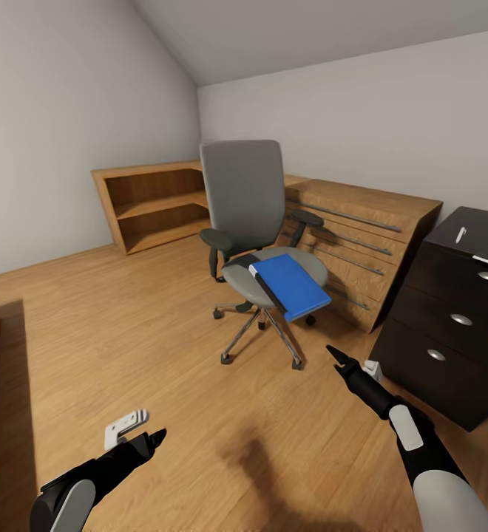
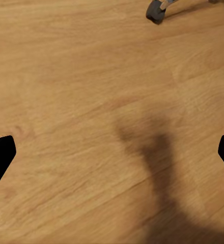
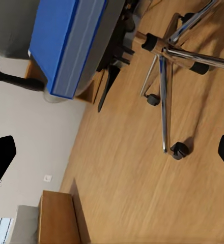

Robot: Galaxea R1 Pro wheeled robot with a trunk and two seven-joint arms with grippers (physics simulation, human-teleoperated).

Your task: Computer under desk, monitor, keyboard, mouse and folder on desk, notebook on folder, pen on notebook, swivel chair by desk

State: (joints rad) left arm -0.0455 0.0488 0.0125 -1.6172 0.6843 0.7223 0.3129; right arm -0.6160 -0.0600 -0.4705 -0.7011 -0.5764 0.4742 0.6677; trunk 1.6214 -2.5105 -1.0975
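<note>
The right gripper (image 1: 338, 357), matte black on a white-and-grey forearm, hangs above the floor with its 2 tapered fingers spread wide and nothing between them; the left gripper (image 1: 155, 437), of the same black make, is held well above the floor, its fingertips likewise far apart at the edges of the left wrist view, holding nothing. Ahead of the right gripper stands the swivel chair (image 1: 253, 222), grey upholstery on a tall rounded back, black curved armrests, a polished 5-spoke metal base (image 3: 168, 61) on small dark casters. On its seat lies the folder (image 1: 293, 285), a flat bright blue rectangle with a black edge, overhanging the front of the seat. The floor (image 1: 163, 332) is light wood planking with a soft sheen and the arms' shadow on it. Grey walls meet a sloped ceiling. Behind the chair sit a low light-wood open shelf (image 1: 155, 203) and a light-wood cabinet (image 1: 362, 240) with long metal rails. To the right, the desk's dark 3-drawer unit (image 1: 451, 318) bears a glossy black top with the slim white pen (image 1: 461, 235) on it.
</note>
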